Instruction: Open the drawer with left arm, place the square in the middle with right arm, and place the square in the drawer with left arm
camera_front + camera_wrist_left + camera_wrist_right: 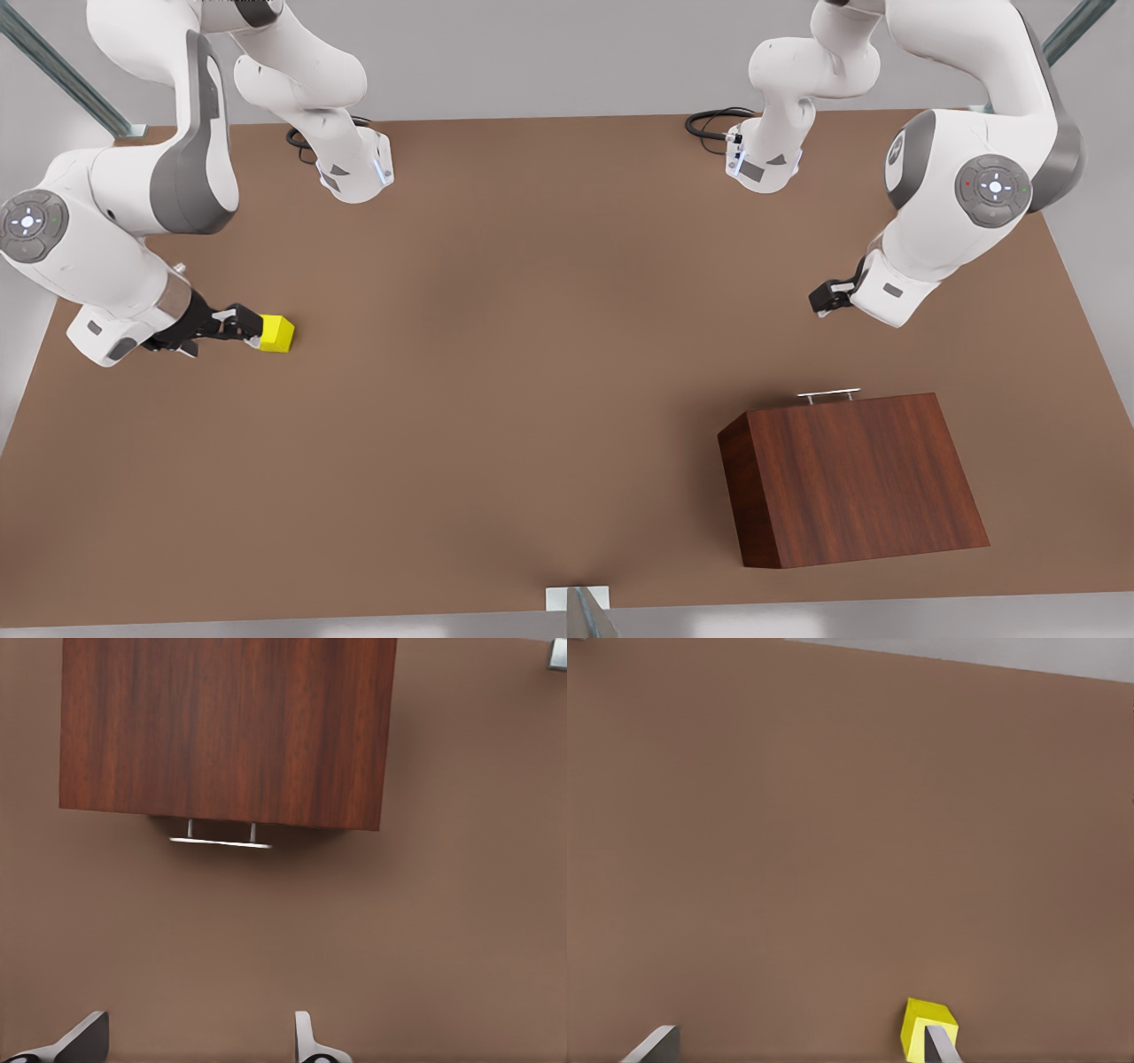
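The square [277, 334] is a small yellow cube lying on the tabletop at the front view's left. My right gripper [241, 326] is low beside it and open. In the right wrist view the square [920, 1020] sits right at one fingertip [941, 1047], off to the side of the gap of the gripper [799, 1038]. The drawer is pushed into the dark wooden box [850, 478], and its silver handle [828, 395] faces my left gripper [828, 297], which hovers open some way off. The left wrist view shows the handle [220, 842], the box [226, 726] and the gripper [199, 1029]. The middle [532, 354] is bare brown tabletop.
Both arm bases [354, 173] [762, 164] stand at the far table edge with black cables beside them. A small metal bracket [578, 598] sits at the near edge. The table edge runs close behind the right arm's wrist.
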